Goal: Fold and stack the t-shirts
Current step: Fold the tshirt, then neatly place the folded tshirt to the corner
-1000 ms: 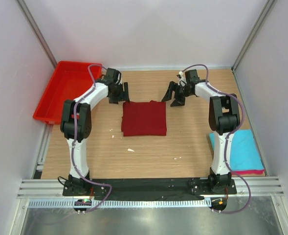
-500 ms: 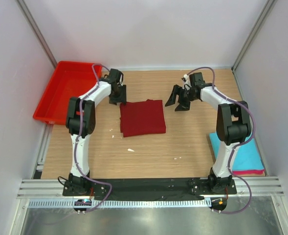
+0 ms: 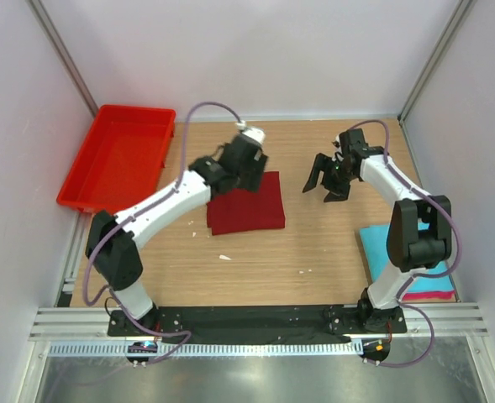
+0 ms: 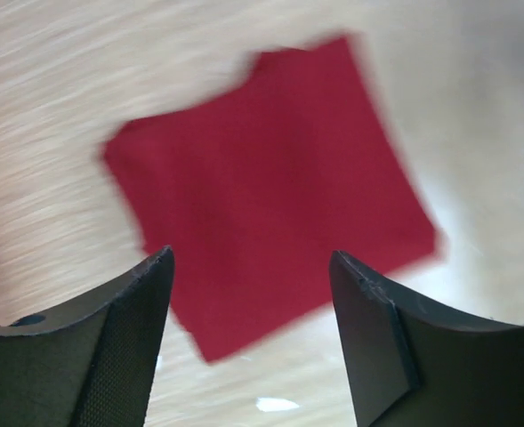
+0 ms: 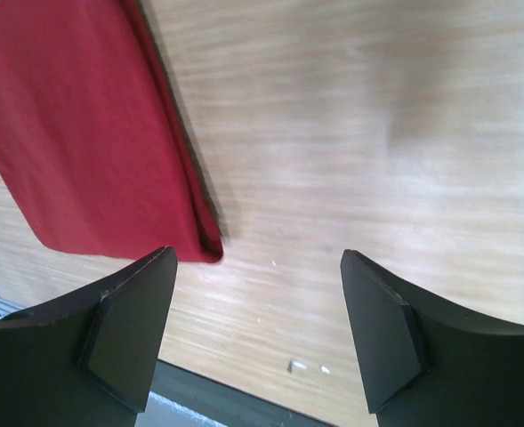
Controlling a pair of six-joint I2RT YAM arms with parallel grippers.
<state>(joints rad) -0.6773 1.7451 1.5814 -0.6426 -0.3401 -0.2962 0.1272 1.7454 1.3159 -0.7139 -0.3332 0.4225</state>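
- Already, 1 dark maroon t-shirt [image 3: 255, 210] is seen folded into a flat, roughly square packet, laid near the middle of the table [image 3: 314, 252].
- At the table's right near edge, a turquoise t-shirt [image 3: 428, 264] is laid over a pink t-shirt [image 3: 432, 295], of which only a thin strip is shown; these 2 appear to be folded and stacked.
- What is left, it is judged, is for the maroon packet to be carried over and set on that pile, so that all 3 are stacked.
- The left gripper [image 4: 250, 258] is held above the far left part of the maroon packet, fingers apart, with nothing between them.
- The right gripper [image 5: 257, 256] is held over bare wood just beside the packet's right edge, likewise spread and empty.
- Much of the turquoise and pink pile is covered by the right arm, so the neatness of its folds cannot be told.
- The left wrist view is blurred, and the packet's far left corner is hidden from above by the left arm.
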